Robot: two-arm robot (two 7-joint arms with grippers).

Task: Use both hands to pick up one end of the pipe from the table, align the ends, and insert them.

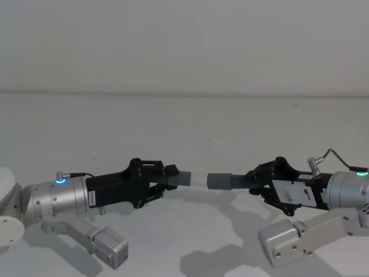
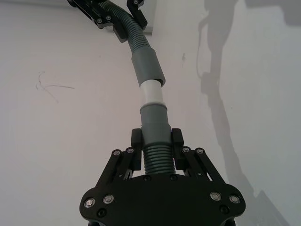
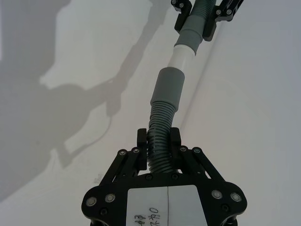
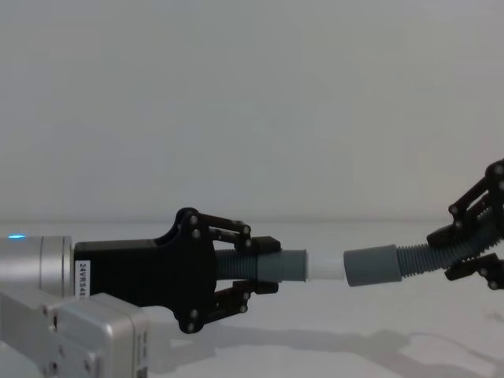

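Wall (image 1: 184, 46): plain pale grey, behind the work surface.
Scratch mark (image 2: 49, 87): faint grey scribble on white.

Head looks down, chest sideways; wrist views close along each pipe (image 4: 331, 272) end

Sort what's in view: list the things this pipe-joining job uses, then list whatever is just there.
In use:
- short piece with white tip, held by the left gripper
- ribbed piece with grey cuff, held by the right gripper
- the tip is at the cuff's mouth, not pushed home

Just there:
- table, bearing nothing else
- arm shadows on it
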